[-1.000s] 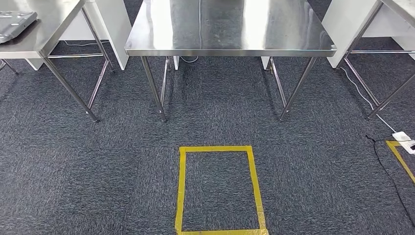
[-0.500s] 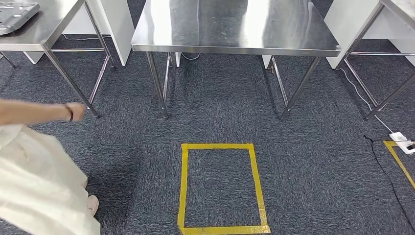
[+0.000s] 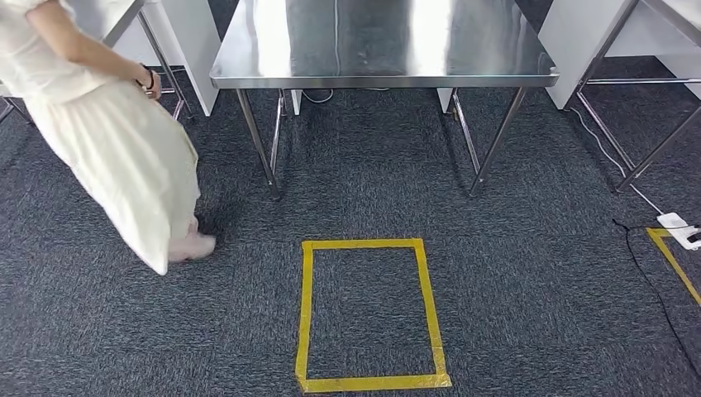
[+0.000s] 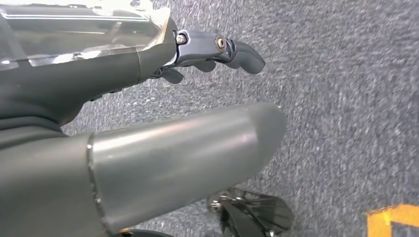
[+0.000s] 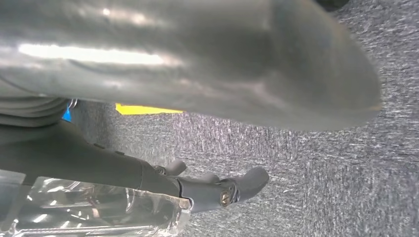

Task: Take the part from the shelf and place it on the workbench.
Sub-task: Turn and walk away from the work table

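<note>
Overhead, the head view covers dark carpet. At ten o'clock a person [image 3: 116, 132] in a pale dress stands beside a steel side table [image 3: 112, 16], one arm held out in front of her. At twelve o'clock stands the steel workbench [image 3: 380, 41], its top bare and reflective. At six o'clock a yellow tape rectangle [image 3: 306, 314] marks the floor. At three o'clock a white power strip [image 3: 682, 230] lies by a black cable. The part cannot be located. The left hand [image 4: 197, 54] hangs over carpet, fingers loosely extended, holding nothing. The right hand [image 5: 207, 187] hangs likewise, fingers apart and empty.
</note>
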`<state>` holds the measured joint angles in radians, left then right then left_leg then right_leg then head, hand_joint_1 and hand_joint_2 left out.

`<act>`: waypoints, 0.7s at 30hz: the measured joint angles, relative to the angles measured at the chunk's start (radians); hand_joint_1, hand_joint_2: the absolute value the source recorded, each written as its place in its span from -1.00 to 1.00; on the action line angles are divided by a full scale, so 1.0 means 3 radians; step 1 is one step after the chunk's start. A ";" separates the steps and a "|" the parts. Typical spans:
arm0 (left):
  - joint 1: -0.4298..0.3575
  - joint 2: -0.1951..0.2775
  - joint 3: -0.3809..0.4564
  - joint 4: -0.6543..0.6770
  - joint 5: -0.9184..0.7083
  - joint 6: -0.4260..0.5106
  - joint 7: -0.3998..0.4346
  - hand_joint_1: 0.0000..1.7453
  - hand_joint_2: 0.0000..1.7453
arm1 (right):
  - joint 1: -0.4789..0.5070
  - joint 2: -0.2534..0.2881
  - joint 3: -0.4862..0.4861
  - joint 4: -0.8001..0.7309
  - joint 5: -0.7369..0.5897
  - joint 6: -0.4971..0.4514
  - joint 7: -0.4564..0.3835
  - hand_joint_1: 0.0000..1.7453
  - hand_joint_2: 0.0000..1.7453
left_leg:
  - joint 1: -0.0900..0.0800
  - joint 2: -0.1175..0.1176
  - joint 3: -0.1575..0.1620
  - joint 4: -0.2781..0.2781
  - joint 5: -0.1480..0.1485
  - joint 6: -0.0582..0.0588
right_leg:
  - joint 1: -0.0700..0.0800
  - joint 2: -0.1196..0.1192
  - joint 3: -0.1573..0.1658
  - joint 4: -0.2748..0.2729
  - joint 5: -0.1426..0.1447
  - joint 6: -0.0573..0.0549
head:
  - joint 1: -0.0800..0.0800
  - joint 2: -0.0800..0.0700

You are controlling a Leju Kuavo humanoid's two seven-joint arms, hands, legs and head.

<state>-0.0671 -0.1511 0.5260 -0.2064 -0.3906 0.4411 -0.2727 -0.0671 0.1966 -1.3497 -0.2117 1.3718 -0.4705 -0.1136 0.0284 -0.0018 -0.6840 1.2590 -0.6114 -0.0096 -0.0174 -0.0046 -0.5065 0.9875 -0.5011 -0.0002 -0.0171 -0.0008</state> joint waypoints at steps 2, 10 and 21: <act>0.0003 0.0000 0.0004 0.0000 -0.0001 0.0000 0.0000 -1.00 -1.00 | 0.0003 0.0001 0.0000 0.0000 0.0000 0.0002 -0.0003 -1.00 -1.00 | 0.0001 -0.0001 -0.0007 0.0100 0.0007 0.0001 | 0.0013 -0.0001 -0.0010 0.0004 0.0007 -0.0008 | 0.0000 0.0000; -0.0006 0.0006 0.0008 0.0000 -0.0005 0.0002 -0.0005 -1.00 -1.00 | -0.0005 0.0008 0.0000 0.0000 0.0000 0.0006 -0.0007 -1.00 -1.00 | -0.0043 -0.0003 0.0455 -0.0795 0.0375 0.0109 | 0.0055 0.0004 -0.0062 0.0054 0.0009 0.0088 | 0.0003 0.0000; -0.0006 -0.0001 0.0008 0.0000 -0.0007 0.0001 -0.0007 -1.00 -1.00 | -0.0006 0.0003 0.0001 -0.0001 -0.0001 0.0006 -0.0007 -1.00 -1.00 | -0.0028 0.0010 0.0374 -0.0834 0.0491 0.0141 | -0.0019 0.0011 -0.0036 0.0183 -0.0127 0.0257 | 0.0022 0.0000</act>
<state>-0.0688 -0.1514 0.5284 -0.2065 -0.3926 0.4414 -0.2747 -0.0689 0.1973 -1.3495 -0.2121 1.3715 -0.4688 -0.1156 0.0201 0.0013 -0.5719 1.0087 -0.4642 0.0328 -0.0231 -0.0014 -0.5173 1.0425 -0.5391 0.0769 -0.0106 -0.0008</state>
